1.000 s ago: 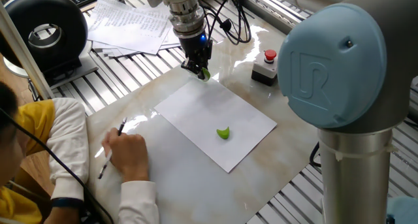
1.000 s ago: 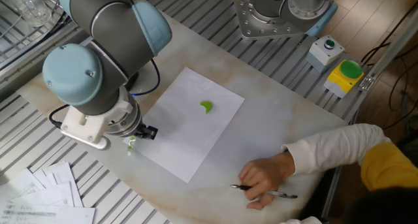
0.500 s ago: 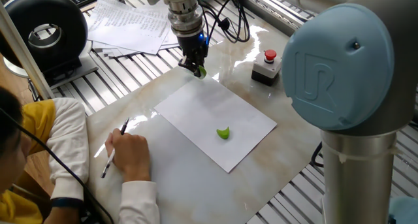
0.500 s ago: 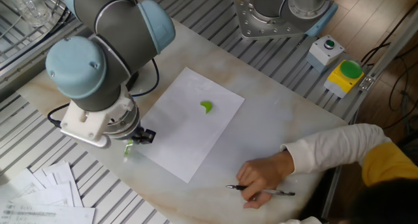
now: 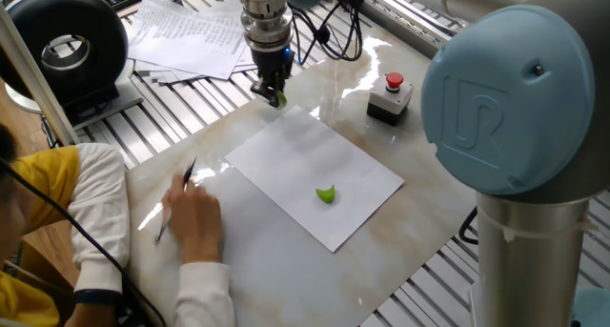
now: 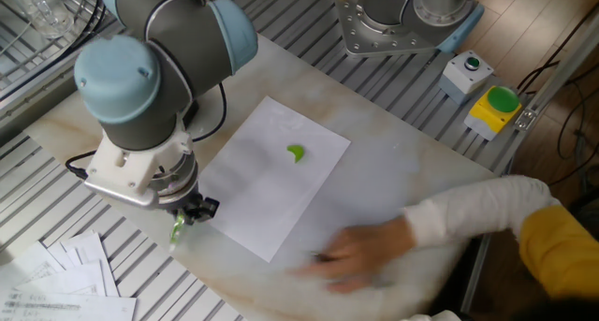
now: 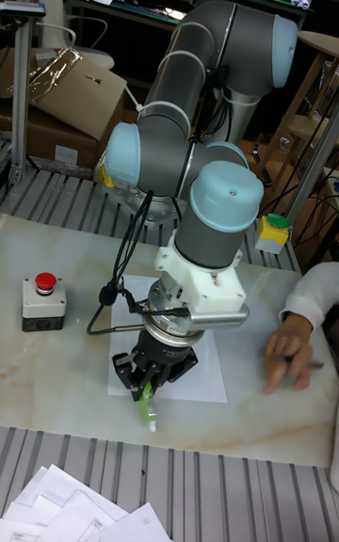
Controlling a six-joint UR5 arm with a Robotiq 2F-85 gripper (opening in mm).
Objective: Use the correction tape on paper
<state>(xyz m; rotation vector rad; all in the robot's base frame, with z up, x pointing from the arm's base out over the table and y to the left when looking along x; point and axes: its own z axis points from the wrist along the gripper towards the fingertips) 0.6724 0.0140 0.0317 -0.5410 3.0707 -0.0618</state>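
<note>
Since a second ago the gripper (image 5: 274,95) has slid off the corner of the paper (image 5: 315,173) and now hangs over bare desk (image 6: 402,162) just past the sheet's edge, toward the fanned stack of printed sheets (image 5: 191,36). The person's hand (image 5: 193,217) with the pen (image 5: 175,201) has moved too, and it's a blur in the other fixed view.

Jaws are clamped on a small green thing, which looks like the correction tape (image 6: 177,229). It pokes out below the fingertips, tilted, tip down near the desk. Can't tell from any view whether it's actually touching the surface.

That blank white sheet lies flat in the middle of the marble desk, turned at an angle. A little green blob (image 5: 327,194) sits on it, well apart from the gripper, and I honestly can't make out what it is.

Red button box (image 5: 390,95) sits off to the side of the sheet, not touching it.
</note>
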